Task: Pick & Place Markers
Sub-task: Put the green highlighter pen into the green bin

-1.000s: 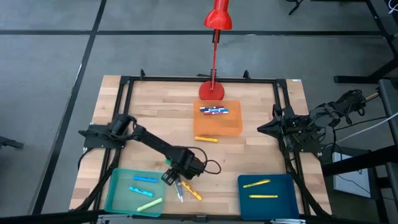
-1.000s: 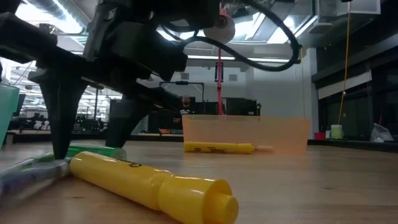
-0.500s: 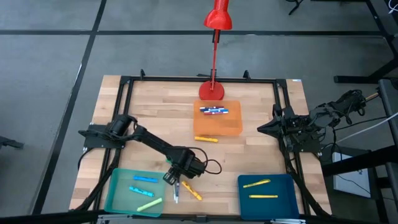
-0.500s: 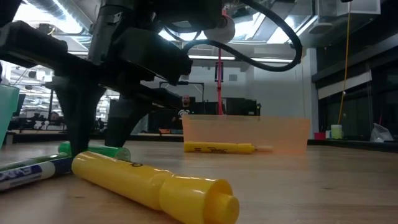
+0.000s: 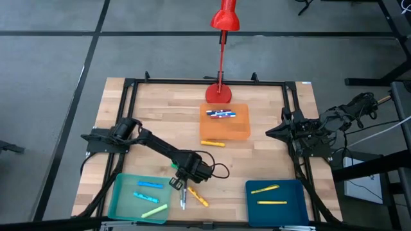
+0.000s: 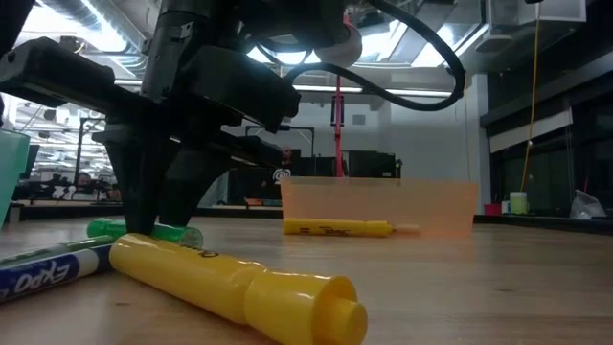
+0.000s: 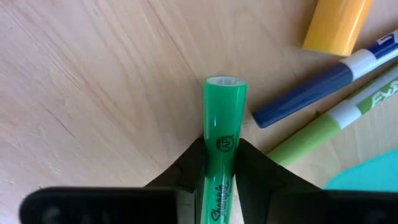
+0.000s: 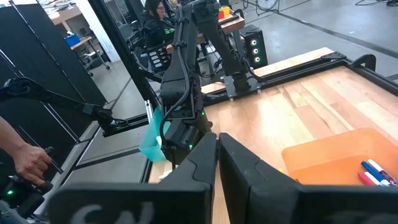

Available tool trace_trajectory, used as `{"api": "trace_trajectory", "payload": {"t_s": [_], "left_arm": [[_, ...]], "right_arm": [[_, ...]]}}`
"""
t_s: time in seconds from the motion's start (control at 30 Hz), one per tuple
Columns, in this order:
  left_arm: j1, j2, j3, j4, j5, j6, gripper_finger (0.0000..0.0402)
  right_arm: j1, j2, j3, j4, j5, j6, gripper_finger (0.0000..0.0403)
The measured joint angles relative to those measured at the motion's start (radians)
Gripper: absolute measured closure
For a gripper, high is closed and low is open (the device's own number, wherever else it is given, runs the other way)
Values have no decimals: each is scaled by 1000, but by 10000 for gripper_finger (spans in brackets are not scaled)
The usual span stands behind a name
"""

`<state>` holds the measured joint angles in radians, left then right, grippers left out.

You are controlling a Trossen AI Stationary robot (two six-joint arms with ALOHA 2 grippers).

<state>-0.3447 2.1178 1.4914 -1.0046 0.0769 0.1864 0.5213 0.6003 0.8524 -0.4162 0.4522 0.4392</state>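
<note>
Left claw (image 7: 219, 163) pinching green marker (image 7: 222, 118) flat on worktop (image 7: 93, 74) beside teal tray (image 5: 138, 197), likely its destination. Right claw (image 8: 217, 146) pressed together, parked at right edge, waiting.

I see a green marker (image 7: 222, 140) lying flat on the wood, pinched between dark fingers. Beside it lie a yellow marker (image 6: 235, 283), a blue-capped one (image 7: 323, 87) and a green-capped one (image 7: 323, 127).

The green marker (image 7: 221, 143) runs out of frame between the left end effector (image 7: 217, 163) fingers.
</note>
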Motion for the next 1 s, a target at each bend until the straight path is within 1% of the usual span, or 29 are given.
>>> {"api": "trace_trajectory", "payload": {"t_s": [0.13,0.3,0.47,0.53,0.8,1.0], "left_arm": [[0,0,2,-3,0,1,344],[8,8,46,-45,-5,22,344],[35,0,107,-103,-59,21,344],[42,-8,135,-137,-64,18,344],[61,-11,321,-253,-56,1,344],[43,-13,481,-317,-26,-45,344]], "right_arm": [[0,0,0,0,0,-1,382],[0,0,0,0,0,-5,382],[0,0,0,0,0,-23,382],[0,0,0,-1,0,-28,382],[0,0,0,-22,0,-38,382],[0,0,0,-23,0,-105,382]]}}
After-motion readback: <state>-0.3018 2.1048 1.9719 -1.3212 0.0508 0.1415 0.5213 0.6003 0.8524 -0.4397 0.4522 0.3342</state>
